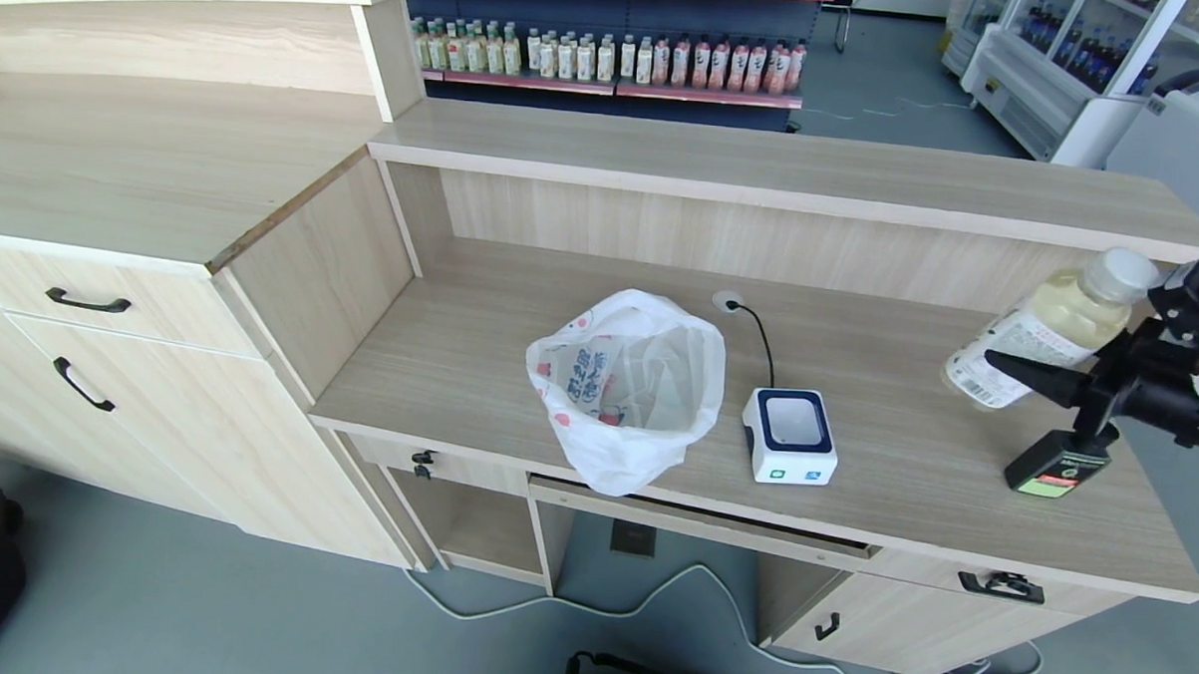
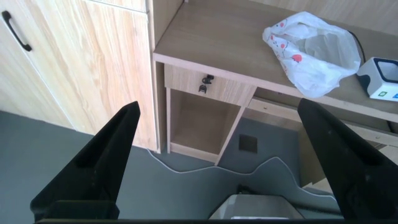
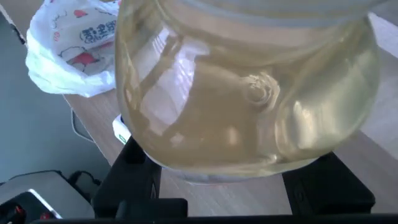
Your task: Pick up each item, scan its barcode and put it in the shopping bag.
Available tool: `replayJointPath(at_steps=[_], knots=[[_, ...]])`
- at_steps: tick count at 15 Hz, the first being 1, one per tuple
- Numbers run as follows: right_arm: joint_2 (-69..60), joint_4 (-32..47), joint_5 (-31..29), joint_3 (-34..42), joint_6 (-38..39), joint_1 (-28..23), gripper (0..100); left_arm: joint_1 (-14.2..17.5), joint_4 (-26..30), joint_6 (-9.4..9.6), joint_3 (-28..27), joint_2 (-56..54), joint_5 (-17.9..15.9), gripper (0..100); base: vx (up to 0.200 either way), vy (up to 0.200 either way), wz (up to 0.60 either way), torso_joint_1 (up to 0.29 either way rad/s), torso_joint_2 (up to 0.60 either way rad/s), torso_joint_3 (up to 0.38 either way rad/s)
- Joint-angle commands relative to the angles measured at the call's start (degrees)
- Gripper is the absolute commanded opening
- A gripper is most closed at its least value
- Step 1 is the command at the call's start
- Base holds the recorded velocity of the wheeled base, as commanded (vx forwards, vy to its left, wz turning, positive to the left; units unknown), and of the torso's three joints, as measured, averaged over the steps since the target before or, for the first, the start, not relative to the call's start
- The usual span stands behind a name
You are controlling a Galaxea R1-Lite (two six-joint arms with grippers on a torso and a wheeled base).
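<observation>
Left gripper [image 2: 217, 171]: nearest of all, held above worktop height in front of the counter's open cubby; jaws spread wide with nothing between them.
Counter [image 1: 903, 507]: pale wood worktop across the middle and lower right of the head view; it carries everything below except the lifted bottle.
Small dark container [image 1: 1054, 471]: stands upright at lower right, near the counter's front edge, with a green and red label. It sits just under the right arm and is untouched, so by my judgement it is yet to be handled.
Barcode scanner [image 1: 789, 435]: white box with a dark-framed window facing up, right of centre, just beside the bag; nothing is over it.
Shopping bag [image 1: 596, 447]: white printed plastic at centre, mouth open and upward. I can make out no item inside, so likely nothing is bagged yet.
Right gripper [image 3: 230, 186]: at the right edge of the head view, jaws closed around the drink bottle.
Drink bottle [image 1: 1044, 328]: pale yellowish liquid, white cap; it is held tilted above the counter, cap toward the upper right, well apart from the scanner. A barcode shows on its label near the base.
Scanner cable [image 1: 762, 343]: runs back from the scanner to a grommet.
Progress: the first item is picked up. Scanning and bagging it, then the dark container, appear to remain.
</observation>
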Motion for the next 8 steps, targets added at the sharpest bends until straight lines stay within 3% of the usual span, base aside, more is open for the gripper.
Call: replayJointPath(at_steps=[1, 3, 4, 8], knots=[[-10.9, 8.5, -10.0, 3.4, 6.4, -4.9, 0, 0.0, 0.0, -0.02, 0.0, 0.0, 0.0, 100, 0.0, 0.0, 0.0, 0.0, 0.0, 0.0], [-14.0, 14.6, -25.6, 3.7, 16.9, -4.1, 0, 0.0, 0.0, -0.02, 0.0, 0.0, -0.1, 100, 0.0, 0.0, 0.0, 0.0, 0.0, 0.0], [-14.8, 14.9, -31.7, 4.4, 18.7, -3.3, 0, 0.0, 0.0, -0.02, 0.0, 0.0, 0.0, 100, 0.0, 0.0, 0.0, 0.0, 0.0, 0.0], [-16.0, 14.5, -55.5, 5.4, 17.4, 1.9, 0, 0.0, 0.0, -0.02, 0.1, 0.0, 0.0, 100, 0.0, 0.0, 0.0, 0.0, 0.0, 0.0]])
